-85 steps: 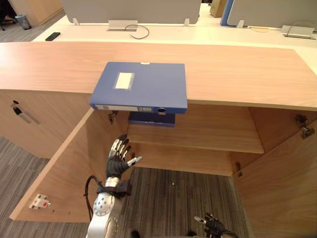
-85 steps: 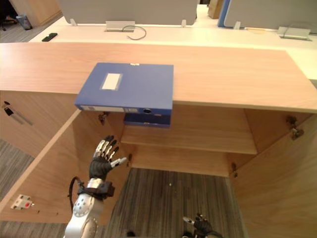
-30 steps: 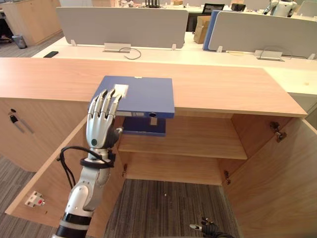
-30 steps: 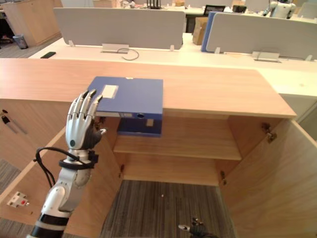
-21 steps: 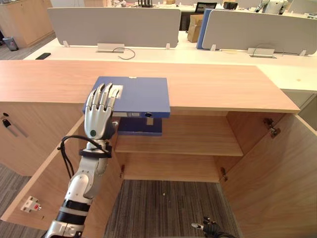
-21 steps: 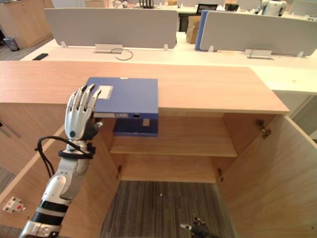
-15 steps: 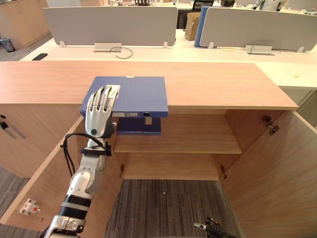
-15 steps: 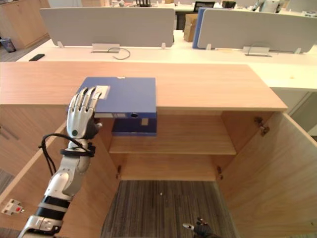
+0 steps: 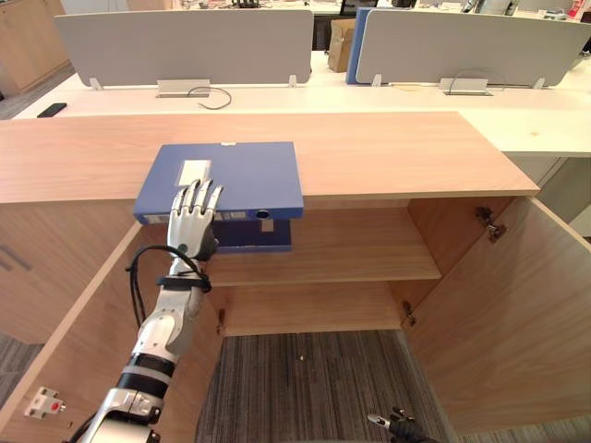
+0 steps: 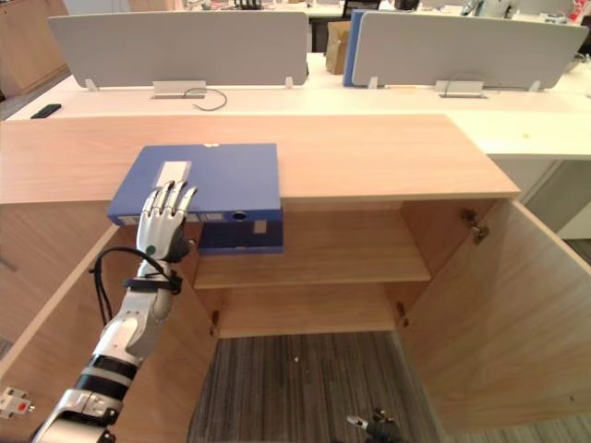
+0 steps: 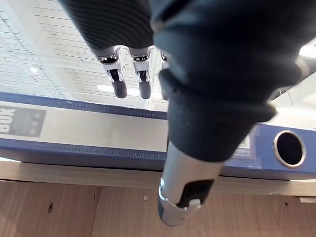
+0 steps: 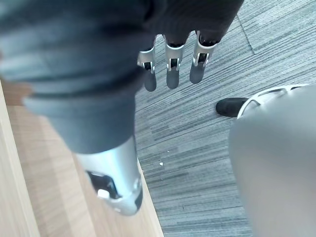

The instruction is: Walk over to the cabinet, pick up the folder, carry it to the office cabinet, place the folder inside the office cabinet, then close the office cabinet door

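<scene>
Left hand (image 9: 192,226), fingers straight, grips nothing, fingertips at the spine of 1 blue folder (image 9: 242,171) overhanging the cabinet top's (image 9: 388,152) front edge. A 2nd folder (image 9: 255,236) lies on the shelf (image 9: 369,249). Right hand (image 12: 170,76) hangs open.

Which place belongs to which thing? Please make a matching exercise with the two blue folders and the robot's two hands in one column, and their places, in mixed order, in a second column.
Things:
1. upper blue folder
2. lower blue folder
3. left hand
4. right hand

Places:
A. hanging low above the carpet, fingers straight
B. on top of the cabinet, jutting over its front edge
C. raised in front of the upper folder's spine, fingers straight
D. on the shelf inside the cabinet

Pairs: 1-B, 2-D, 3-C, 4-A.
</scene>
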Robot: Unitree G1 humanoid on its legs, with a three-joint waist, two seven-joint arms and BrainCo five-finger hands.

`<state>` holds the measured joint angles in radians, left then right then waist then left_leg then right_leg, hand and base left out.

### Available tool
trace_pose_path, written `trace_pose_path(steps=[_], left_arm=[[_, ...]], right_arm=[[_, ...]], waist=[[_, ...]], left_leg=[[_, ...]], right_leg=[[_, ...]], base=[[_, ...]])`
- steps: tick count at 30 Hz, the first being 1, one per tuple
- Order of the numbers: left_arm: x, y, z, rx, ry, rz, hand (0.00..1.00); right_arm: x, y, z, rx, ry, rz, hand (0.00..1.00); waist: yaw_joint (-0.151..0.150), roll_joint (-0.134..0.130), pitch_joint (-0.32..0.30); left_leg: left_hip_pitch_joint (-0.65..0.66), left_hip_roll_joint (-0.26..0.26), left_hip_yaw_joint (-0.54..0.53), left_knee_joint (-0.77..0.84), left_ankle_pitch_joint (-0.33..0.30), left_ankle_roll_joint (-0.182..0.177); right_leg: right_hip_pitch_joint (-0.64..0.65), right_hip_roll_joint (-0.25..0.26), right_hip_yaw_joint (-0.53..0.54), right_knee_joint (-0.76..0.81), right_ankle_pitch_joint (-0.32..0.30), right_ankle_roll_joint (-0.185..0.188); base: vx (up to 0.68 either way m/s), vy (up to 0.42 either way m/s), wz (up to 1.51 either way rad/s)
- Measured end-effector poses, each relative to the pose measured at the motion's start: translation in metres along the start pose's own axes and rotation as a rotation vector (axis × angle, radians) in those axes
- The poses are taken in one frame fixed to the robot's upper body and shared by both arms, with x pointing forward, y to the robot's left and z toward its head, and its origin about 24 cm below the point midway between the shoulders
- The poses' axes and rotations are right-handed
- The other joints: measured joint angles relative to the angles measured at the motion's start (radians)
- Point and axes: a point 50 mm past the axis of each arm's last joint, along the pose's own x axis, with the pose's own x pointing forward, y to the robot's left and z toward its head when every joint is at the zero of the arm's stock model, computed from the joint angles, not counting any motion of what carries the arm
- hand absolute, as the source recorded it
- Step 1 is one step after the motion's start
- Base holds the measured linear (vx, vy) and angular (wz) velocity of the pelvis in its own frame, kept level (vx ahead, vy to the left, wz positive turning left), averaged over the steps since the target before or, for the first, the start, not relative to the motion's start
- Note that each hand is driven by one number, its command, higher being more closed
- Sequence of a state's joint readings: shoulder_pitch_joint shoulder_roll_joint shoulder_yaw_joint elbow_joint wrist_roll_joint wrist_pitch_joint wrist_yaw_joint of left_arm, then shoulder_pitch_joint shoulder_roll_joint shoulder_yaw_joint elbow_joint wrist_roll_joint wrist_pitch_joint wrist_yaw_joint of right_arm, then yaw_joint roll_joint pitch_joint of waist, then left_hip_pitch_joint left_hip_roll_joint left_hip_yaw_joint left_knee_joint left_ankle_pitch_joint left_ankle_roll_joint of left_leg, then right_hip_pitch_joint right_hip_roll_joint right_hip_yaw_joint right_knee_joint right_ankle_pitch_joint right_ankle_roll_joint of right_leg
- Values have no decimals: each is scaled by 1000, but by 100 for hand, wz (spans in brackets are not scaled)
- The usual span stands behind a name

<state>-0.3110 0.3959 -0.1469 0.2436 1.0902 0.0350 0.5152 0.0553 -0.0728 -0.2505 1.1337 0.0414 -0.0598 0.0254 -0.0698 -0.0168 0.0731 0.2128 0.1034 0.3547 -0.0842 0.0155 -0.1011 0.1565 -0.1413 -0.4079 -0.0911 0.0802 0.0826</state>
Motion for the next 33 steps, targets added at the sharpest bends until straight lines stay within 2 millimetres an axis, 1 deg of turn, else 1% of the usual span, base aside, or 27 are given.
trace_pose_path(steps=[7, 11, 17, 21, 27, 33], left_arm=[[20, 3, 2, 25, 2, 24, 0], [26, 2, 2, 39, 0, 21, 0], [36, 3, 2, 51, 6, 25, 0], [38, 4, 2, 51, 5, 32, 0], [36, -2, -1, 58, 12, -1, 0], [34, -7, -3, 55, 23, -29, 0]], right_arm=[[0, 0, 0, 2, -1, -6, 0], [0, -1, 0, 3, -1, -10, 0], [-2, -5, -5, 4, 11, -20, 0], [-2, -5, -5, 4, 10, -22, 0], [-2, -6, -4, 3, 5, -24, 0], [-2, -6, -5, 2, 6, -28, 0]], waist=[[-13, 0, 1], [-24, 0, 5], [-29, 1, 7], [-31, 3, 14], [-32, 3, 27], [-34, 3, 27]], left_leg=[[4, -3, 12, 2, -7, 1], [13, -4, 21, 3, -11, 0], [15, -5, 27, 4, -17, 0], [15, -6, 29, 6, -20, 3], [14, -15, 31, 20, -30, 7], [15, -18, 31, 21, -32, 9]], right_leg=[[-2, -3, 3, 0, 3, 1], [0, -3, 9, 0, 4, 1], [-1, -3, 13, 0, 5, 1], [-2, -4, 12, 0, 9, 1], [0, -16, 12, 0, 12, 4], [0, -20, 13, 0, 13, 4]], base=[[-31, -4, -4], [-30, -6, -7], [-12, -3, -2], [-26, -8, -2], [-48, -4, -2], [-39, -12, 0]])
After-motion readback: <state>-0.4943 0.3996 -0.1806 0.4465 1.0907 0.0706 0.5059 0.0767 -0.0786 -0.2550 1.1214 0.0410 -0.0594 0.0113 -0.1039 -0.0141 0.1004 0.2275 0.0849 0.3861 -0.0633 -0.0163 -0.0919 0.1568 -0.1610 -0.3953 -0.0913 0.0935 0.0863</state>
